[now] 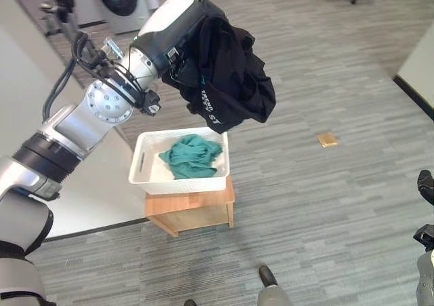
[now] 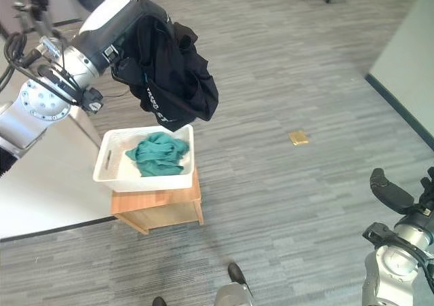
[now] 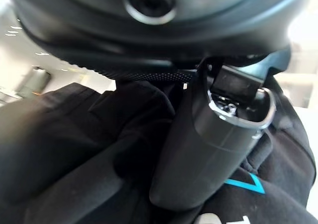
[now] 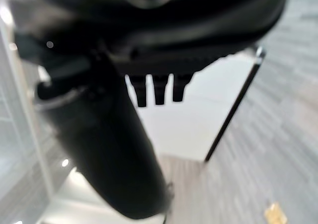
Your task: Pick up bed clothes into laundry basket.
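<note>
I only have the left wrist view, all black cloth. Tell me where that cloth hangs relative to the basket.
Observer: The black garment hangs above the white basket's far edge, held up by the left hand.
Operator: Report what's in the basket.
Observer: A teal cloth lies bunched inside it.
Operator: Say what the basket sits on.
Observer: A low wooden stand on the grey floor.
Operator: Give me the right hand.
Observer: The right hand is low at the right, away from the basket, fingers straight, holding nothing.
</note>
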Motion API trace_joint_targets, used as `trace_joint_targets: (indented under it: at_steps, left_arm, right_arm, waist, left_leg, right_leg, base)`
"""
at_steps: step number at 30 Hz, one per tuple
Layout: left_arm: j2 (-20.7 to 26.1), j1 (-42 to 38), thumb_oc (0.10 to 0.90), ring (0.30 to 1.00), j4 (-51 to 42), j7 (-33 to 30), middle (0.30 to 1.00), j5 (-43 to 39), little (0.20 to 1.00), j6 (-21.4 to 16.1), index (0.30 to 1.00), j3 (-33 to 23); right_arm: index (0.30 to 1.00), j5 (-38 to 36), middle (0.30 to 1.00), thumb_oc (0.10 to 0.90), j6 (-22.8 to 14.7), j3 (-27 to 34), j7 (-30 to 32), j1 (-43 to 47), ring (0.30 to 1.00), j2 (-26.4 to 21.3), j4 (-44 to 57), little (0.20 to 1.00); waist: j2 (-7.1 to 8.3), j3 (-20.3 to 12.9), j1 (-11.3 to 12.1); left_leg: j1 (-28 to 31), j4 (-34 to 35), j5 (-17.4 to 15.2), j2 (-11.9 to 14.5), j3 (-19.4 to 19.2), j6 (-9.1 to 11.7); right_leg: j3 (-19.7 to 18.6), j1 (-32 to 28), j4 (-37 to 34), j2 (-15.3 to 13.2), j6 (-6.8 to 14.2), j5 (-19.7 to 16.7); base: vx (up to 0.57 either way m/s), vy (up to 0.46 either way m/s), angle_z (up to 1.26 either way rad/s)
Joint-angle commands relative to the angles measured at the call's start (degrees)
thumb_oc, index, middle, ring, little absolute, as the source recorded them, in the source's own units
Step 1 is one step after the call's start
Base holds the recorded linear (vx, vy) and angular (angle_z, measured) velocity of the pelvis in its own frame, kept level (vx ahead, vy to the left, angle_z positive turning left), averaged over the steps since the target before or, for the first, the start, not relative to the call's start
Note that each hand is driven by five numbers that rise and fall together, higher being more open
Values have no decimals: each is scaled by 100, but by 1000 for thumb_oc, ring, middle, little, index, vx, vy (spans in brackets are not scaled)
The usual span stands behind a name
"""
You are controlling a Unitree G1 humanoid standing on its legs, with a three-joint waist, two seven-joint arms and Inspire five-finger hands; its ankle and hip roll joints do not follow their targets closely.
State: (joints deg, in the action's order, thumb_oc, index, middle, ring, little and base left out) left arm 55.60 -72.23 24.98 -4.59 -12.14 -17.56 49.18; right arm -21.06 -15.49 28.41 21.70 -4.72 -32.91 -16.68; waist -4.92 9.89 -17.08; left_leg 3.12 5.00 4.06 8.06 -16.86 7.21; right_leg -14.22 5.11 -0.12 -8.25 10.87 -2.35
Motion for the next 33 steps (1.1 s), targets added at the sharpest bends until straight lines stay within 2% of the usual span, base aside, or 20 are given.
trace_joint_targets:
  at_steps: [1, 5, 9, 16, 22, 24, 25, 28, 30, 33]
  left_arm:
    - [239, -1237, 400, 300, 949, -689, 300, 187, 300, -24, 300, -389]
    - [238, -1516, 400, 300, 1658, -786, 300, 622, 300, 169, 300, -113]
    - [284, -1558, 400, 300, 2139, -813, 300, 949, 300, 231, 300, -81]
    - [347, -1312, 400, 300, 2045, -781, 300, 1101, 300, 223, 300, -197]
    - [18, -643, 400, 300, 2561, -760, 300, 1209, 300, 292, 300, -646]
    - [22, -629, 400, 300, 2558, -765, 300, 1217, 300, 290, 300, -662]
    - [-71, -484, 400, 300, 2797, -821, 300, 1289, 300, 356, 300, -830]
    - [-347, -260, 400, 300, 3306, -866, 300, 1231, 300, 475, 300, -1155]
    - [-438, -236, 400, 300, 3544, -858, 300, 1280, 300, 502, 300, -1185]
    - [-596, -196, 400, 300, 4193, -906, 300, 1443, 300, 670, 300, -1305]
  right_arm:
    - [900, 205, 900, 800, -593, 306, 188, 190, 900, -383, 584, 900]
    - [900, 113, 900, 800, -613, 346, 170, 68, 900, -266, 580, 900]
    - [900, 23, 900, 800, -652, 450, 165, -91, 900, -199, 511, 900]
    - [900, -63, 900, 800, -738, 629, 136, -329, 900, -79, 576, 900]
    - [900, -216, 900, 800, -872, 478, 50, -185, 900, -64, 824, 900]
    - [900, -213, 900, 800, -866, 475, 53, -185, 900, -66, 835, 900]
    - [900, -200, 900, 800, -856, 494, 64, -197, 900, -50, 800, 900]
    - [900, -214, 900, 800, -837, 497, 115, -227, 900, -48, 755, 900]
    - [900, -230, 900, 800, -836, 508, 139, -231, 900, -69, 746, 900]
    - [900, -218, 900, 800, -855, 473, 135, -244, 900, -57, 918, 900]
  waist:
    - [293, -280, 31]
    - [305, -166, -51]
    - [355, -105, -69]
    - [430, 4, -57]
    - [572, 137, -88]
    - [568, 136, -84]
    - [628, 182, -92]
    - [684, 223, -115]
    - [689, 227, -137]
    - [780, 260, -230]
  left_leg:
    - [-392, -2, -51, -85, 125, -155]
    - [-570, 0, -79, -94, -9, -170]
    - [-661, 0, -119, -118, -96, -183]
    - [-824, 0, -157, -170, -57, -206]
    - [-966, 0, -252, -190, -89, -225]
    - [-990, 0, -202, -178, -99, -220]
    - [-996, 0, -268, -186, -113, -234]
    - [-1023, 0, -295, -181, -137, -241]
    - [-1043, 0, -294, -169, -153, -238]
    - [-1058, 0, -320, -147, -233, -231]
  right_leg:
    - [147, -352, -45, 560, -148, 389]
    - [38, -109, -134, 531, -61, 216]
    - [-8, 21, -188, 484, 0, 118]
    - [47, 126, -245, 409, 42, 60]
    - [46, 280, -298, 393, 89, -9]
    - [33, 311, -294, 407, 82, -49]
    - [22, 321, -308, 398, 104, -38]
    - [7, 361, -330, 408, 120, -76]
    - [-9, 385, -340, 414, 125, -96]
    - [-69, 454, -357, 448, 132, -144]
  base:
    - [22, 114, -35]
    - [26, 88, -21]
    - [62, 74, -12]
    - [46, 54, 2]
    - [30, 46, 4]
    - [4, 10, -2]
    - [20, 27, -3]
    - [49, 35, -1]
    - [0, 0, 0]
    - [43, 32, -5]
